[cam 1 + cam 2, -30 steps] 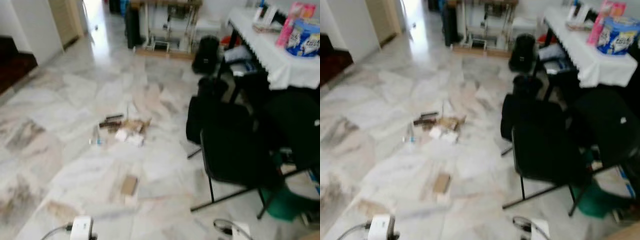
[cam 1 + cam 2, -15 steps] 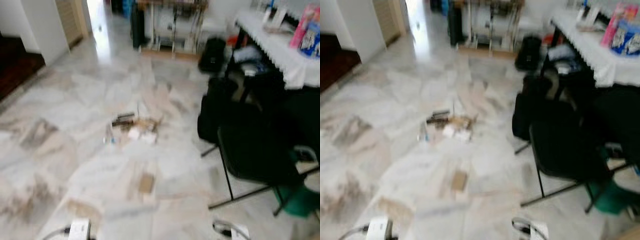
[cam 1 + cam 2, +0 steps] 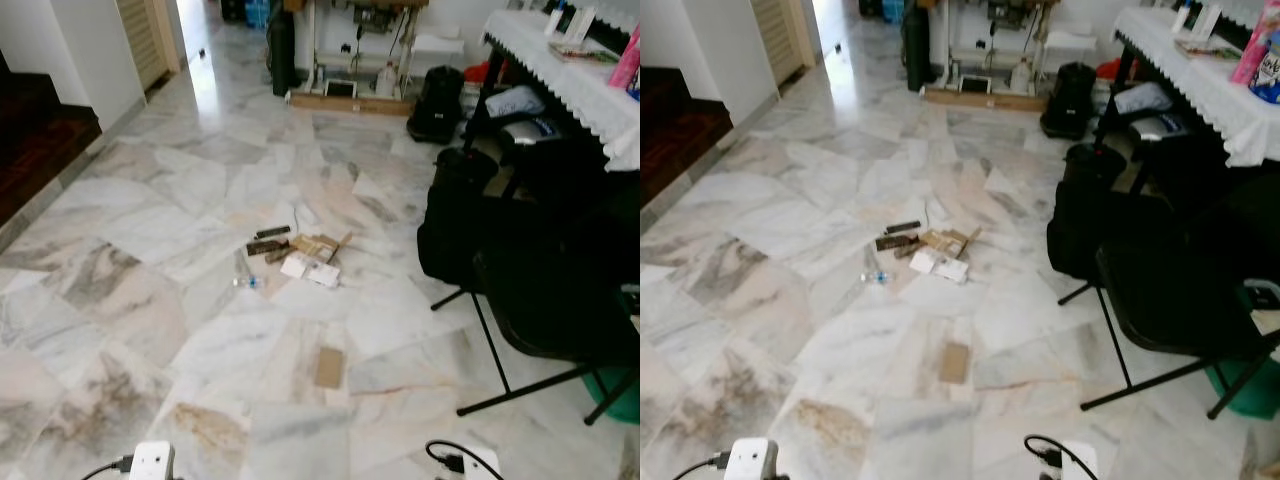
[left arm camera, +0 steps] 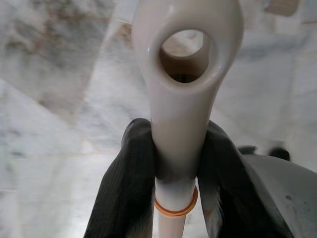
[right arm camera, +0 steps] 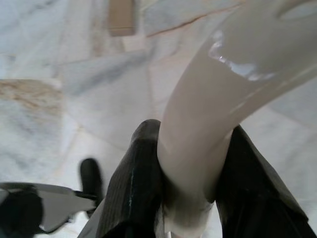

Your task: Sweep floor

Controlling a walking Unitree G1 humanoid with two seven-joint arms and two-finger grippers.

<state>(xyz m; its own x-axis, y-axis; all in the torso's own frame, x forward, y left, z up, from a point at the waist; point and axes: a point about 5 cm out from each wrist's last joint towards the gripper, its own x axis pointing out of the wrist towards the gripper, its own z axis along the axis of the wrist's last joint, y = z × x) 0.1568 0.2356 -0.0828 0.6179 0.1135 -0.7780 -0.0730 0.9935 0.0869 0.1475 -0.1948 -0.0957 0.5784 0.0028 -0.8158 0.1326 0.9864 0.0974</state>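
Both claws hold cream handles, and the litter waits ahead on the marble floor.

The left claw [image 4: 176,173] pinches a cream handle with a hanging hole [image 4: 184,89]; the right claw [image 5: 190,178] is closed around a curved cream handle [image 5: 233,94]. I judge these are the sweeping tools. The litter pile [image 3: 298,255] and a cardboard piece [image 3: 330,367] lie on the marble floor [image 3: 150,230], beside a black folding chair [image 3: 545,300]. The robot seems to be moving sideways to the left; next the tools should go down behind the litter.
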